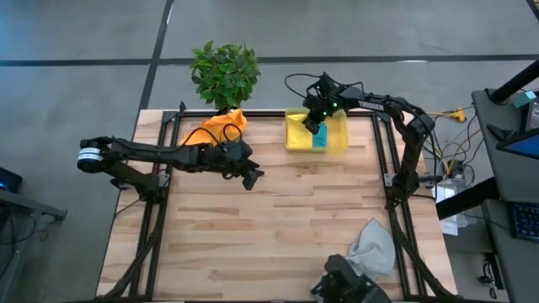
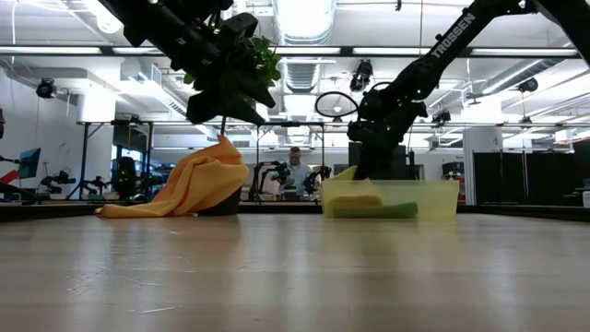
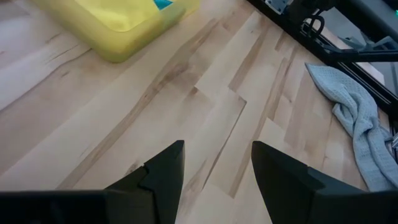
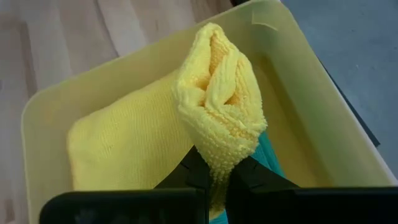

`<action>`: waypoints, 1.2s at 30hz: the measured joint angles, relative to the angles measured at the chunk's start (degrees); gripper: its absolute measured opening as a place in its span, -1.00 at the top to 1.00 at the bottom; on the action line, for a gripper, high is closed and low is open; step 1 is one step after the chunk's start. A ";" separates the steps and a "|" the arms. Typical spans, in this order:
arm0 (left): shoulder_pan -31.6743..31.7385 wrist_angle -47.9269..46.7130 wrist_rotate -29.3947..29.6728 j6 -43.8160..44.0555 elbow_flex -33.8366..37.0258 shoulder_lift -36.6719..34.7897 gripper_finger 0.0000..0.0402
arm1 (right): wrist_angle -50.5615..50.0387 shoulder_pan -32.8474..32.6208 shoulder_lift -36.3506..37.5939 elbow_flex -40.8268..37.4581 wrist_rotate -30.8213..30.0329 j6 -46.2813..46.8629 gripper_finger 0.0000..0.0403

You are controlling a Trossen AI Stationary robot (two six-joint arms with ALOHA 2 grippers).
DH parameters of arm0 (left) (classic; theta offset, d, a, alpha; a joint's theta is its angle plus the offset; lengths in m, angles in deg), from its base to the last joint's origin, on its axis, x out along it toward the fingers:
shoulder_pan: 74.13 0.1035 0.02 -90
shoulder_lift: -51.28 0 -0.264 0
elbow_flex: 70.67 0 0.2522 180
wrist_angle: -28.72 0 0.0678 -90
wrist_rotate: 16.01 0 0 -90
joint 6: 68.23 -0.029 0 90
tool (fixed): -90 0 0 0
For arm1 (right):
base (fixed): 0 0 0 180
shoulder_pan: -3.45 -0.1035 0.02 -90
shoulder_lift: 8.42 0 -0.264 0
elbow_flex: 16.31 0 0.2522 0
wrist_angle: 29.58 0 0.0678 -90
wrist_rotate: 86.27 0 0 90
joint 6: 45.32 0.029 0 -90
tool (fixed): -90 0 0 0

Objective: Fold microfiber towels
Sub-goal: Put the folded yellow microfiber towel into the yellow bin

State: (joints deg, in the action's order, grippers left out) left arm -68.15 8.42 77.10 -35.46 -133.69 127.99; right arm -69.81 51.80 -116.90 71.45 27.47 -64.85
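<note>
A yellow towel [image 4: 124, 143] lies in the translucent yellow bin [image 4: 298, 74] at the table's far side, on top of a teal towel [image 4: 270, 155]. My right gripper [image 4: 217, 168] is over the bin [image 1: 337, 150], shut on a bunched part of the yellow towel. An orange towel [image 1: 221, 128] is heaped at the far edge against the plant's pot [image 2: 221, 205]. A light grey towel [image 1: 375, 248] lies crumpled near the front right. My left gripper [image 1: 250, 178] hangs open above the bare table, left of the middle, holding nothing. My right gripper pinches a bunched fold of the yellow towel [image 4: 221, 134] between its two fingers, several layers thick. The fingers slant down into the bin from above. The fold stands up past the fingertips, while the rest of the towel lies slack in the bin on the teal towel.
A potted green plant [image 1: 224, 74] stands at the far edge beside the orange towel. Black frame rails [image 1: 389, 168] run along the table's sides. Bare wood [image 1: 286, 219] fills the middle of the table. In the low view a person [image 2: 297, 171] sits far behind the table.
</note>
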 joint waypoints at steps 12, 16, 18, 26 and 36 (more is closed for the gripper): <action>0.00 0.00 0.19 1.31 0.00 0.00 0.14 | 0.88 -1.79 -1.69 0.02 -6.34 0.30 0.81; 0.00 0.01 0.17 1.49 0.00 0.00 0.14 | 0.36 -2.29 -2.28 0.02 -10.26 0.64 0.66; 0.00 0.00 0.17 1.55 0.00 0.00 0.14 | 0.42 -2.34 -2.28 0.17 -11.86 1.57 0.57; 0.01 0.02 0.15 1.60 0.00 0.00 0.14 | -0.63 -2.22 -1.45 2.25 -13.53 3.05 0.22; 0.02 0.02 0.13 1.42 0.00 0.00 0.14 | -4.69 -1.17 0.96 5.40 -16.01 5.58 0.05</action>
State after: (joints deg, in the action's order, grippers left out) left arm -68.13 8.44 77.23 -34.04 -133.69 127.99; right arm -74.50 50.62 -115.93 76.85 11.46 -59.27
